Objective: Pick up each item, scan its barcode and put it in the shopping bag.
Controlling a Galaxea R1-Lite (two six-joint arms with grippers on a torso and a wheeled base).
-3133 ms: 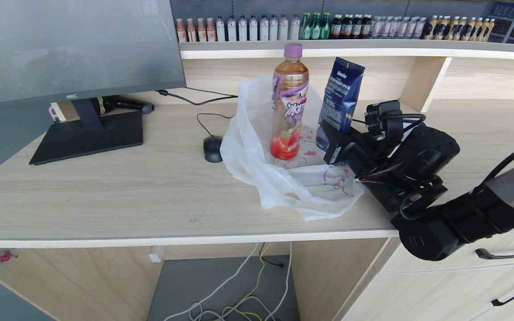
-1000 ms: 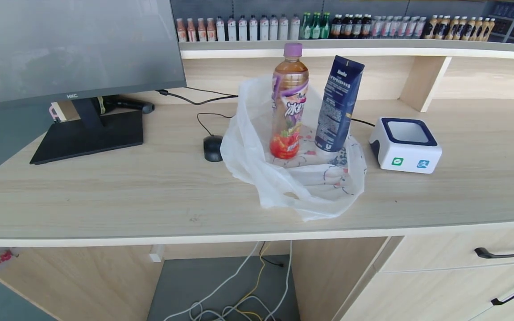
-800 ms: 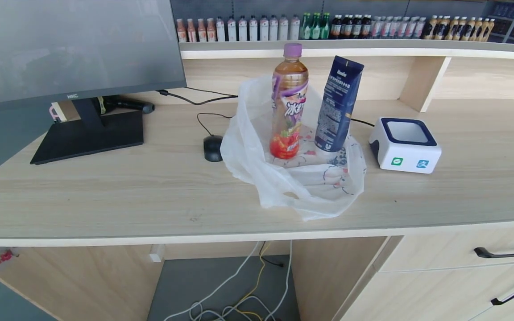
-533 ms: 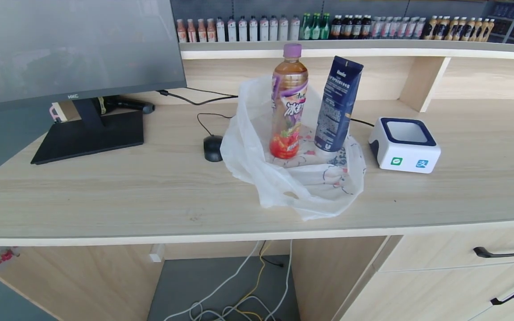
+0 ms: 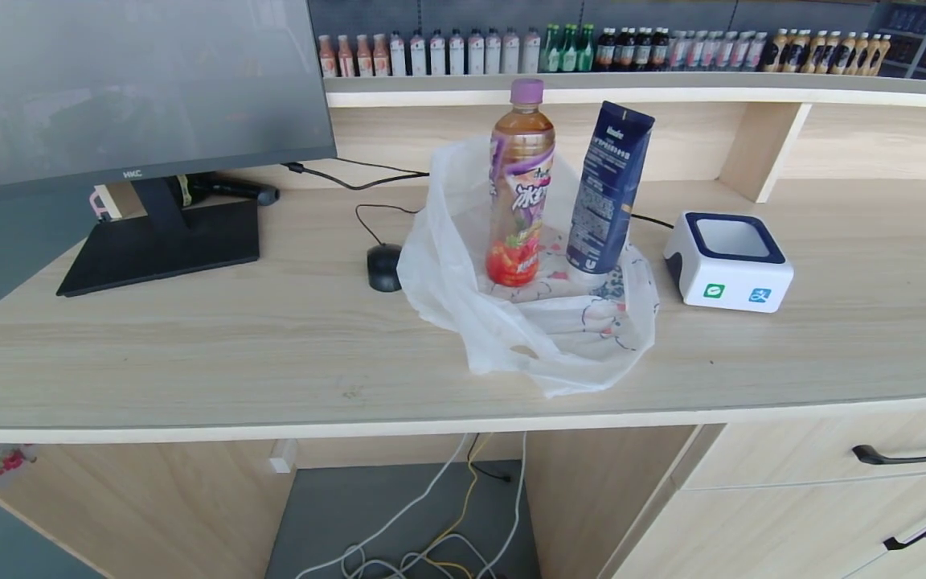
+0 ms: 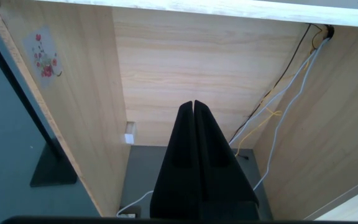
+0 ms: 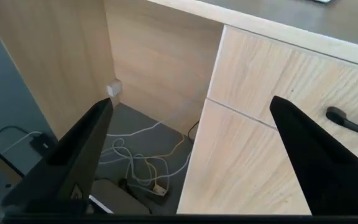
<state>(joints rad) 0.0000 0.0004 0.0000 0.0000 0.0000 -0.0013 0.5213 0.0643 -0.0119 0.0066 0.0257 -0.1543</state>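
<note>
The pale wood-grain counter (image 5: 190,346) across mid-frame looks smooth and matt. At centre, the thin translucent white plastic shopping bag (image 5: 559,354) is crinkled, with a soft sheen. The clear plastic tea bottle (image 5: 519,185) and dark blue squeeze tube (image 5: 609,189) are glossy. To their right, the white plastic scanner box (image 5: 727,277) is smooth and shiny.

Left fingers (image 6: 185,149), closed: wooden back panel (image 6: 185,68) ahead, hanging cables (image 6: 289,93) just beside. Right fingers (image 7: 82,155), spread: drawer front (image 7: 260,74) ahead between them, floor cables (image 7: 138,165) beyond.

The jaws are plain matte black, wedge-shaped, tapering toward their tips.
</note>
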